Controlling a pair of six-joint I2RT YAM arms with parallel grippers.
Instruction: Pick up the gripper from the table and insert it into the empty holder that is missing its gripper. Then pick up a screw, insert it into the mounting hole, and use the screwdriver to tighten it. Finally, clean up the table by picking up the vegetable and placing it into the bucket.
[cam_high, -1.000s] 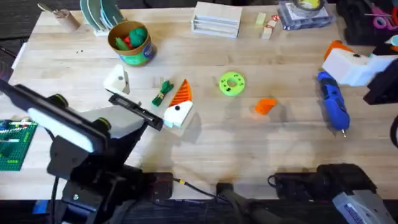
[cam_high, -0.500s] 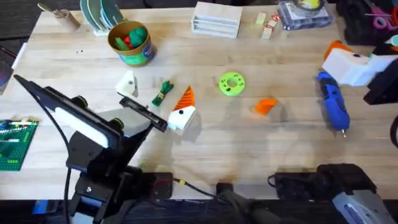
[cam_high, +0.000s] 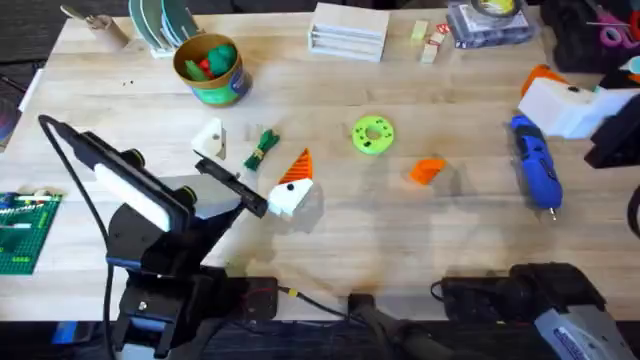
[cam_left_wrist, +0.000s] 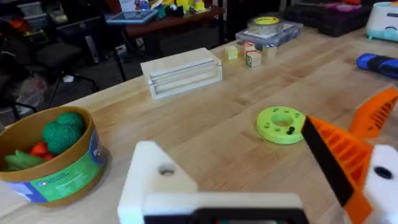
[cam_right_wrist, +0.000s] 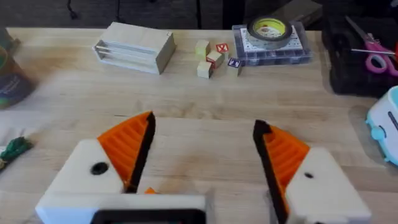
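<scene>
The loose orange gripper (cam_high: 427, 170) lies on the table right of centre. My left gripper (cam_high: 250, 165) is open near the table's middle. Its far finger is the bare white holder (cam_high: 207, 137) (cam_left_wrist: 158, 180), and its near finger carries an orange pad (cam_high: 297, 165) (cam_left_wrist: 339, 155). The green vegetable (cam_high: 263, 147) lies on the table between those two fingers. The blue screwdriver (cam_high: 535, 170) lies at the right, just below my right gripper (cam_high: 560, 100) (cam_right_wrist: 202, 162), which is open with both orange pads on. The bucket (cam_high: 210, 68) stands at the back left. A black screw stands in the green round disc.
A green round disc (cam_high: 372, 134) sits at mid-table. A wooden box (cam_high: 348, 30), small blocks (cam_high: 430, 40) and a tape roll on a case (cam_high: 488, 20) line the back edge. A green brick plate (cam_high: 22, 230) lies at the left edge.
My left arm has swung a little to the right and toward the near edge, carrying its open gripper with it. The right arm and the objects have not moved.
</scene>
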